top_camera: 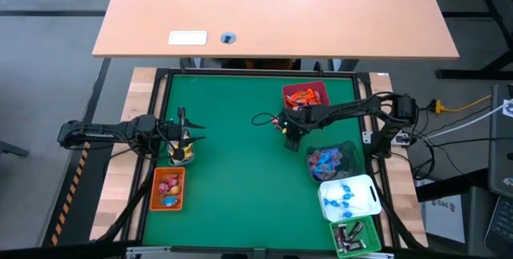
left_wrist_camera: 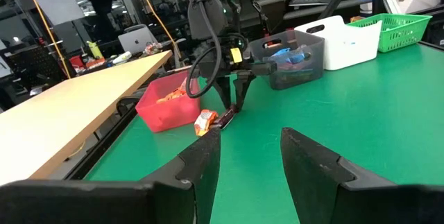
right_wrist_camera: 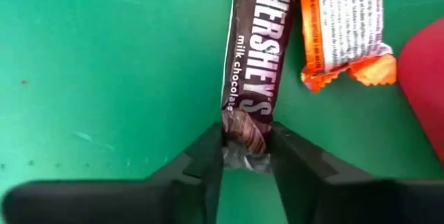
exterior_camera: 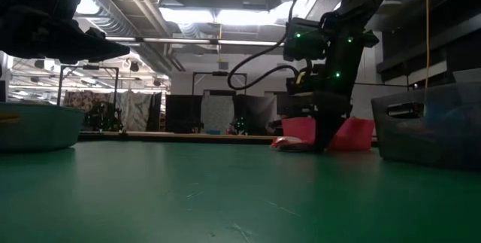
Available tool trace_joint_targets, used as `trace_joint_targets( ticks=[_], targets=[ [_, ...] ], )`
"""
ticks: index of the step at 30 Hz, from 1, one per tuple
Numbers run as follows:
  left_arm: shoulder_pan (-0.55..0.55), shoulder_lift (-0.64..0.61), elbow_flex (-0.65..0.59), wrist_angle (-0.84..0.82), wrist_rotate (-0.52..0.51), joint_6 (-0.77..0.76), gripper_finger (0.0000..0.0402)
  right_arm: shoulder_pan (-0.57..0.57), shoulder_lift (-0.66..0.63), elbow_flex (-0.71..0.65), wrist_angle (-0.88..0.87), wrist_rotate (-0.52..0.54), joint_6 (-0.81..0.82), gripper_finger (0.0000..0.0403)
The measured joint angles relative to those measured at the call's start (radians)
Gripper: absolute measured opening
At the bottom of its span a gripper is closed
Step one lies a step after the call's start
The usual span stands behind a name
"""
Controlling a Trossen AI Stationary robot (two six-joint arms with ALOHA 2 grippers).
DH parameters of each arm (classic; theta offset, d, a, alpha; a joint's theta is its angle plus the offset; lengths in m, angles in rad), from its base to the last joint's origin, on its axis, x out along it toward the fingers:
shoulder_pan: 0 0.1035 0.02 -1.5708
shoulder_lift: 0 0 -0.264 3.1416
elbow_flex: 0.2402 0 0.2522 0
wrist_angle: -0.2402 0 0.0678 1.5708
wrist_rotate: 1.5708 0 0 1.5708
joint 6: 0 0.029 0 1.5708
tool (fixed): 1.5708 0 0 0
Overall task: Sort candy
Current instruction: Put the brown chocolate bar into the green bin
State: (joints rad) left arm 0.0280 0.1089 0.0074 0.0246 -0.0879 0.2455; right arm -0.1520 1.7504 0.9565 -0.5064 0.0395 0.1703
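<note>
Although the green surface [top_camera: 240, 171] carries several bins, the item to grasp is the dark brown chocolate bar [right_wrist_camera: 253, 71], lying flat near the far right part of the surface, just beside the red bin [top_camera: 305, 95]. Right pincer [right_wrist_camera: 248, 156] is closing its fingers around the crimped end of the bar's wrapper. Judged light, thin and flat; the foil wrapper is likely slick and crushable, so a hold on the end seam risks slipping or tearing, and a hold across the narrow body would be surer.

Obstructions: an orange-wrapped sweet [right_wrist_camera: 343, 26] lies just beside the bar, edges near touching, and could be dragged along on the lift. The red bin wall stands close on the same side. The dark clear bin [top_camera: 333, 161], white bin [top_camera: 349, 198] and green bin [top_camera: 356, 238] line the right edge; the orange bin [top_camera: 169, 189] sits near the left edge.

Left pincer [left_wrist_camera: 251, 158] waits by the left edge, fingers apart, nothing seen between them in its wrist view
</note>
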Motion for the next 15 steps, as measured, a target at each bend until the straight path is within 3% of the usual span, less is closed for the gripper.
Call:
trace_joint_targets(
  ticks=[9,15],
  targets=[
    [0.0,0.0,0.0,0.0,0.0,0.0,0.0141,0.001,0.004,0.032,-0.053,-0.024,-0.003,0.0026],
    [0.0,0.0,0.0,0.0,0.0,0.0,0.0141,0.003,0.006,0.134,-0.186,-0.153,-0.015,0.0005]
  ],
)
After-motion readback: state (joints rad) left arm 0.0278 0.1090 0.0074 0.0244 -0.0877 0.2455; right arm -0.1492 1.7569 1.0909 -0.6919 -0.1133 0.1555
